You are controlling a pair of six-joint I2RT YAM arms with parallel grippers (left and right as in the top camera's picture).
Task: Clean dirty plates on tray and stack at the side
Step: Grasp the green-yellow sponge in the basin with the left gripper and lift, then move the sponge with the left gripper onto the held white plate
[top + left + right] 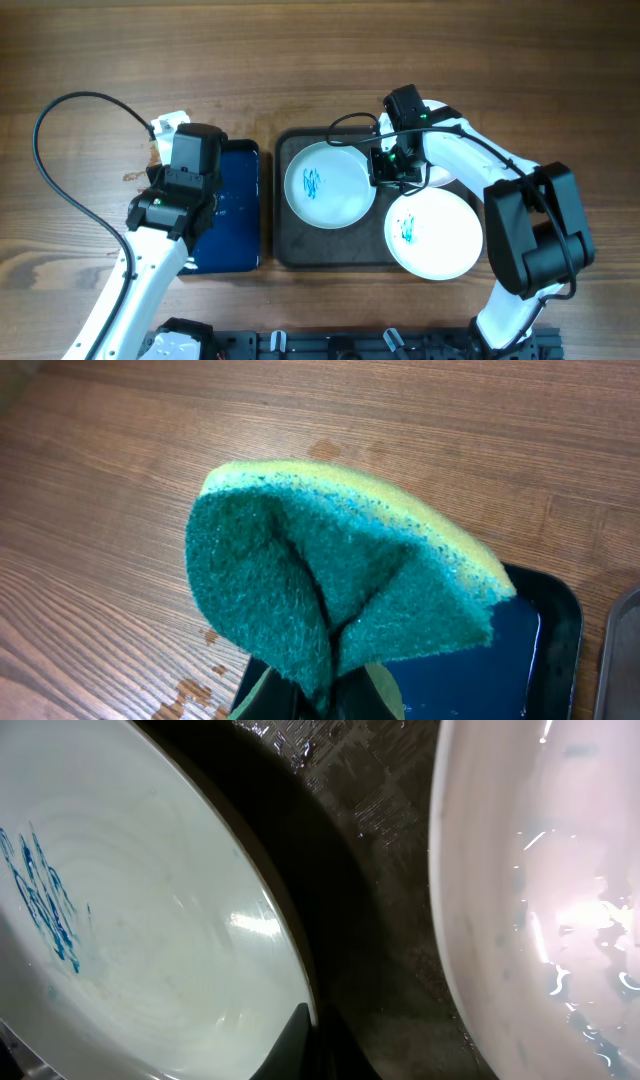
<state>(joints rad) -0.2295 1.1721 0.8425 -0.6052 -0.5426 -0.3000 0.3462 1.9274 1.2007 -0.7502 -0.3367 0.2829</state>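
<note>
The dark tray [285, 250] holds three plates. A pale blue plate [330, 185] with a teal scribble lies at its left. A white plate [435, 232] with a scribble lies at the front right. A third plate [447, 176] is mostly hidden under my right arm. My right gripper [392, 168] is shut on the right rim of the pale blue plate [130, 940], one finger [308, 1042] inside the rim. The third plate [540, 870] looks wet, and the tray floor [370, 900] shows between the two plates. My left gripper [330, 698] is shut on a folded green and yellow sponge [330, 580] over the table.
A dark blue basin [225, 210] stands left of the tray, under my left arm; it also shows in the left wrist view [500, 660]. Water drops [190, 690] lie on the wood by the basin's corner. A black cable [60, 170] loops at the left.
</note>
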